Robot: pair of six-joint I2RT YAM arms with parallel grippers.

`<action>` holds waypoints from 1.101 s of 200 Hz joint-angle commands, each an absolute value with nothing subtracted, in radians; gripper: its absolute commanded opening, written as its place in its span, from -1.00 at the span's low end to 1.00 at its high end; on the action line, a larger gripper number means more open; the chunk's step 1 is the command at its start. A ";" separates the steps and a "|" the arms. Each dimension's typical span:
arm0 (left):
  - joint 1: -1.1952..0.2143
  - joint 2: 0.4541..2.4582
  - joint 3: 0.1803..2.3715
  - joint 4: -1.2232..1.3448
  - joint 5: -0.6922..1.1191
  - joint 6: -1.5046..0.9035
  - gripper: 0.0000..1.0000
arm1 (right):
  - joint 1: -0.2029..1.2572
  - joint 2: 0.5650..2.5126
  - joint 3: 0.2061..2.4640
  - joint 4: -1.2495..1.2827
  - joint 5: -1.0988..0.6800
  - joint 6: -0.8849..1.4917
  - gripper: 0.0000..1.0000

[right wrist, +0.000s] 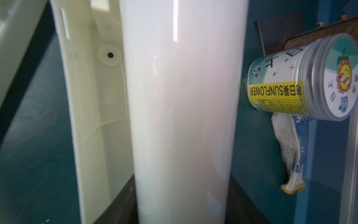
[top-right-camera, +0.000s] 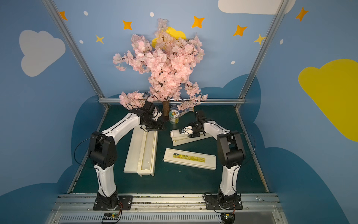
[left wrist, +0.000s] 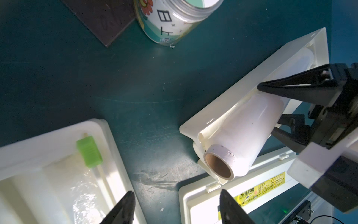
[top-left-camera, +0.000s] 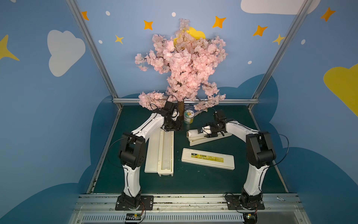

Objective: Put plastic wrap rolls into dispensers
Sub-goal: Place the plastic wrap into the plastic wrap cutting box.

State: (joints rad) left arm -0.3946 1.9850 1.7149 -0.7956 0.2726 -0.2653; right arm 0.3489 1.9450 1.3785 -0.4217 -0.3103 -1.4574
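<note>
On the matte dark-green table (top-left-camera: 193, 184), the left dispenser (top-left-camera: 153, 151), a long glossy cream box, lies open along the left edge with a film roll (top-left-camera: 166, 155) in its trough. Right of centre, the right gripper (top-left-camera: 202, 131) clamps the second roll (top-left-camera: 192, 133), smooth translucent white, along the second dispenser (top-left-camera: 195, 143). A labelled lid (top-left-camera: 208, 158) lies flat nearer the front edge. The left gripper (left wrist: 176, 192) hangs spread and empty. The left wrist view alone shows a ribbed green slider (left wrist: 89, 151), and it shows the brown cardboard core (left wrist: 219, 166) plainly.

The plastic wrap roll (left wrist: 242, 135) is glossy, translucent-white film on a matt brown cardboard core (left wrist: 218, 164); the dispenser (left wrist: 232, 93) is smooth cream plastic; the table mat (left wrist: 96, 87) is scuffed, matt green.
</note>
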 commanded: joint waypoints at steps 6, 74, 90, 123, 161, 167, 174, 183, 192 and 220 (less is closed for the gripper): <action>-0.396 1.990 1.735 -0.806 0.314 -0.244 0.40 | 0.383 1.951 1.440 -0.476 -0.137 -1.292 -0.83; -0.380 1.969 1.674 -0.745 0.366 -0.213 0.40 | 0.479 2.034 1.579 -0.730 0.124 -0.915 -1.00; -0.374 1.960 1.654 -0.733 0.380 -0.204 0.40 | 0.487 2.035 1.607 -0.774 0.140 -0.862 -1.00; -0.365 1.942 1.613 -0.708 0.396 -0.197 0.40 | 0.500 2.025 1.665 -0.817 0.186 -0.789 -1.00; -0.365 1.927 1.597 -0.700 0.395 -0.200 0.40 | 0.525 1.986 1.687 -0.798 0.261 -0.887 -1.00; -0.363 1.926 1.597 -0.699 0.393 -0.201 0.40 | 0.530 1.977 1.689 -0.798 0.265 -0.905 -1.00; -0.363 1.924 1.597 -0.698 0.390 -0.201 0.40 | 0.535 1.964 1.691 -0.797 0.270 -0.925 -1.00; -0.362 1.922 1.595 -0.696 0.387 -0.206 0.40 | 0.542 1.950 1.693 -0.793 0.280 -0.943 -1.00; -0.363 1.921 1.597 -0.696 0.384 -0.209 0.40 | 0.547 1.941 1.700 -0.804 0.278 -0.955 -1.00; -0.362 1.925 1.602 -0.695 0.378 -0.222 0.40 | 0.551 1.915 1.680 -0.804 0.265 -0.975 -1.00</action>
